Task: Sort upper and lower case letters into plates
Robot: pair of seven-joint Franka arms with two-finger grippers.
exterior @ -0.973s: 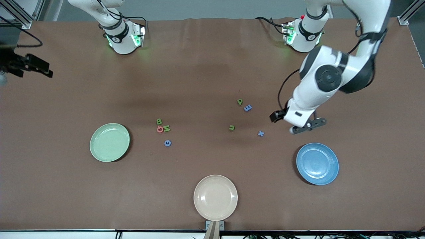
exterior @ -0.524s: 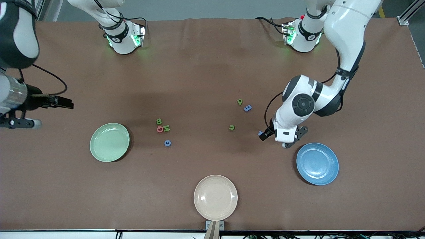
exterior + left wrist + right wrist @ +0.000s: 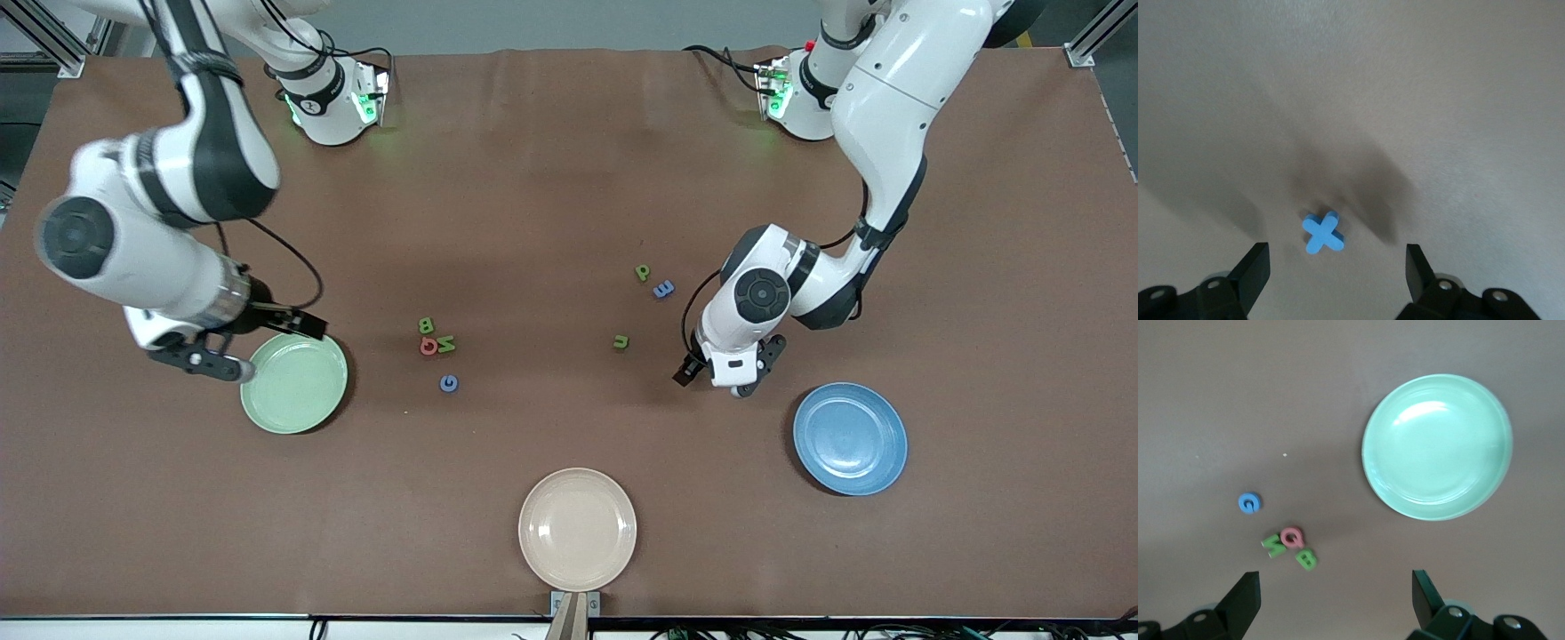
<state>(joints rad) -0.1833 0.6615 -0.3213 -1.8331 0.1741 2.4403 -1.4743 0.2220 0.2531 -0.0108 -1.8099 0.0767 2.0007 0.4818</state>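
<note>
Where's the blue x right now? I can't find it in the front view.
The blue x lies flat on the table under the left tool, between its open fingers in the left wrist view; the left arm hides it in the front view.

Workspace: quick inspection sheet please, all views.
Surface: brown table, flat.
Job's things: green plate and blue plate hold nothing. B, Q, N, G clustered; p, m, u loose; x on the table.
Clutter: beige plate.
Grippers: left tool open over x; right tool open, beside green plate.
Cables: on arms and bases, and along the near table edge.
Surroundings: grey floor, metal frame rails.
</note>
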